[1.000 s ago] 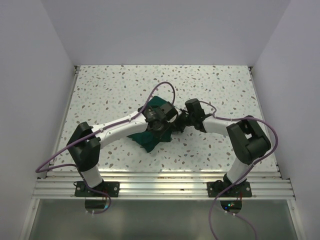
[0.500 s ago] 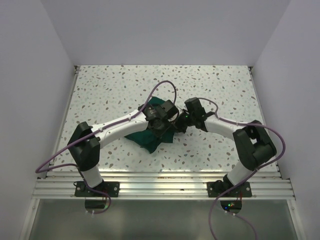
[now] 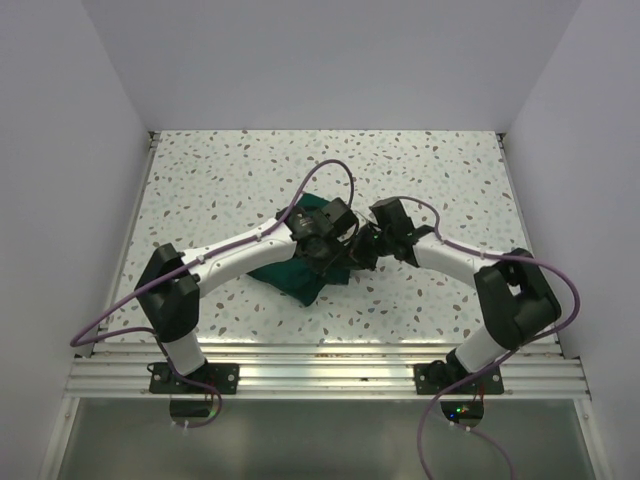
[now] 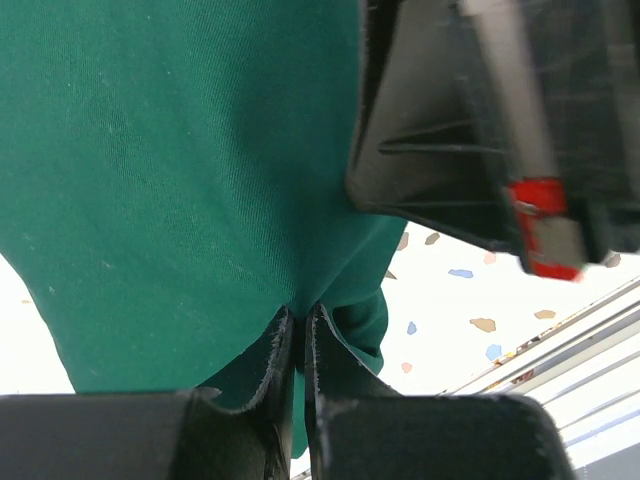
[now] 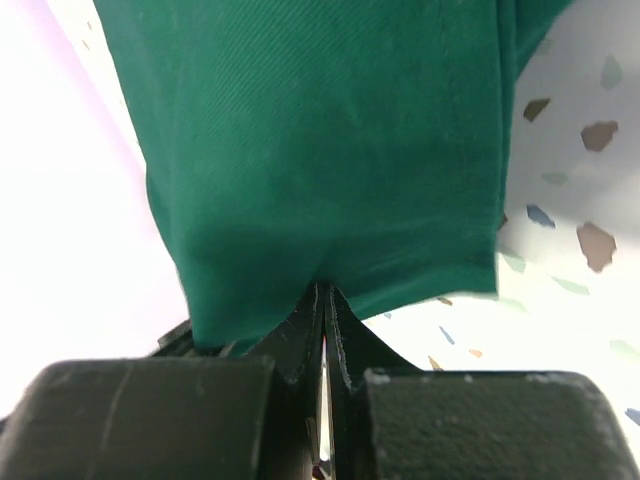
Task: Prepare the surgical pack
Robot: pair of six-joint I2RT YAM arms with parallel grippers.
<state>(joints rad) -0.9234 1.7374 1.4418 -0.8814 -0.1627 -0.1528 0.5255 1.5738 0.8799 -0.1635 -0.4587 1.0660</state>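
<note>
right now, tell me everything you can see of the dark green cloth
The dark green woven cloth drape lies bunched in a rumpled heap near the middle of the speckled white table, partly hidden in the top view. Its weave looks fine and matte, with soft folds. The left end effector pinches one fold between closed fingers, and the right end effector pinches another fold the same way. The fabric spreads away from each pinch in smooth sheets. Nothing wrapped inside it shows.

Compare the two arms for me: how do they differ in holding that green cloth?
The left arm stretches out long; the right arm folds sharply at its elbow. The left gripper sits over the green cloth; the right gripper meets its right edge. Both have jaws shut on cloth.
</note>
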